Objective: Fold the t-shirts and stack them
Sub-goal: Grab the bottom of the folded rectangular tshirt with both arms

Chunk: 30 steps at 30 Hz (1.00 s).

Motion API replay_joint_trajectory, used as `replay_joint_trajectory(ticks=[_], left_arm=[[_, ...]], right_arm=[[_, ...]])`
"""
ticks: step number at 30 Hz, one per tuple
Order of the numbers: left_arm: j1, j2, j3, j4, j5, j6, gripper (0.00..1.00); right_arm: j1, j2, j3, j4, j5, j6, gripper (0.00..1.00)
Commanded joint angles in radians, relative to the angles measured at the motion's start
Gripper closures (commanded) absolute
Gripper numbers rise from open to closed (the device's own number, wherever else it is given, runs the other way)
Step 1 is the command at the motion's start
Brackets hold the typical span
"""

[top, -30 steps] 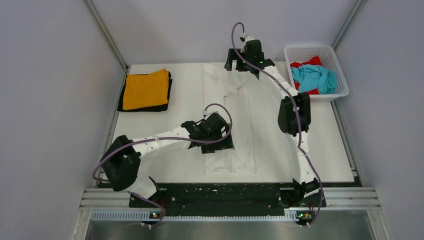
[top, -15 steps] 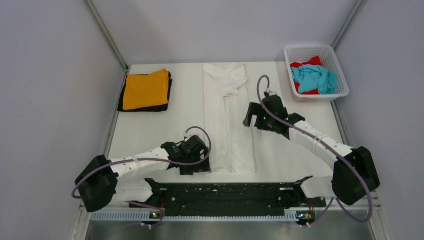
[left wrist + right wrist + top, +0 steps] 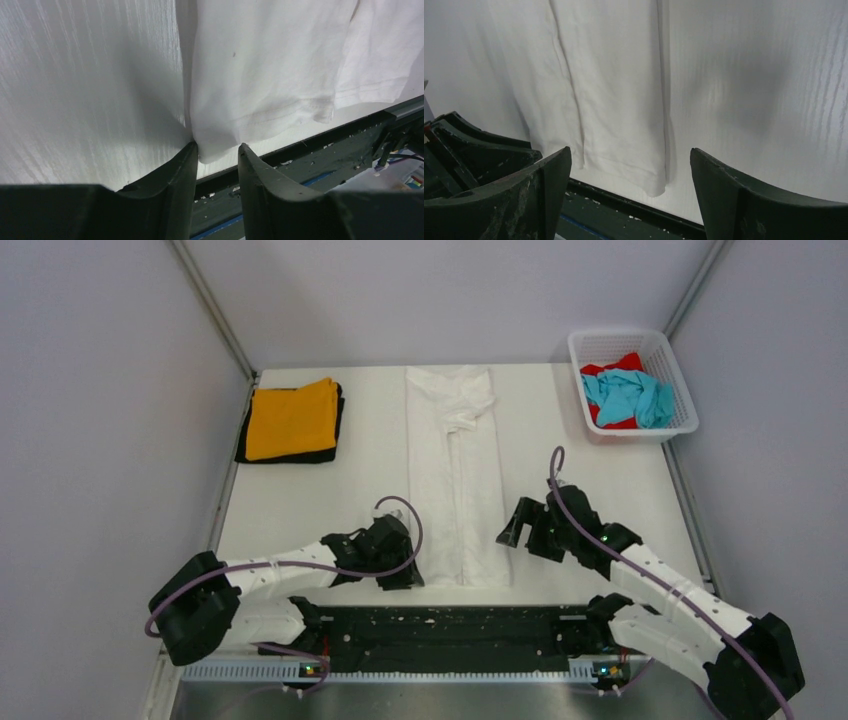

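The large white t-shirt (image 3: 455, 480) lies folded into a long narrow strip down the middle of the table. My left gripper (image 3: 408, 575) is at its near left corner. In the left wrist view the gripper (image 3: 217, 147) is narrowed, the shirt (image 3: 260, 75) corner lying between the tips with a gap left. My right gripper (image 3: 512, 530) hangs wide open just right of the near right corner. In the right wrist view that gripper (image 3: 630, 151) frames the shirt (image 3: 619, 100) hem, apart from it. An orange t-shirt (image 3: 292, 418) lies folded on a black one (image 3: 243, 450).
A white mesh basket (image 3: 620, 335) at the far right holds a teal t-shirt (image 3: 630, 395) and a red one (image 3: 612, 368). The black base rail (image 3: 450, 625) runs along the table's near edge, right below the shirt's hem.
The right arm swept from the shirt's far end back to its near right corner. The left gripper moved to the near left corner and narrowed around it.
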Motion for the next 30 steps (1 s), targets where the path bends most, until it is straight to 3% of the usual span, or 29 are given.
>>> replay_joint_trajectory(ticks=[1,6,9,15,19,21,30], left_arm=[[0.002,0.05,0.001,0.032,-0.033,-0.005,0.63],[0.002,0.1,0.021,0.0,-0.053,-0.01,0.9],[0.002,0.112,0.026,-0.013,-0.056,-0.01,1.0],[0.0,0.094,0.013,-0.005,-0.048,-0.023,1.0],[0.0,0.07,0.0,0.006,-0.044,-0.043,1.0],[-0.006,0.045,-0.009,0.01,-0.037,-0.055,1.0],[-0.027,-0.102,-0.029,-0.011,-0.016,-0.094,1.0]], right_arm=[[0.043,0.021,-0.021,0.02,-0.072,0.025,0.14],[0.094,0.047,-0.076,0.031,-0.092,0.051,0.25],[0.103,0.053,-0.107,0.036,-0.092,0.062,0.32],[0.113,0.103,-0.163,0.12,-0.115,0.073,0.49],[0.142,0.145,-0.17,0.145,-0.132,0.075,0.78],[0.155,0.138,-0.172,0.135,-0.144,0.073,0.99],[0.17,-0.029,-0.147,0.065,-0.182,0.079,1.0]])
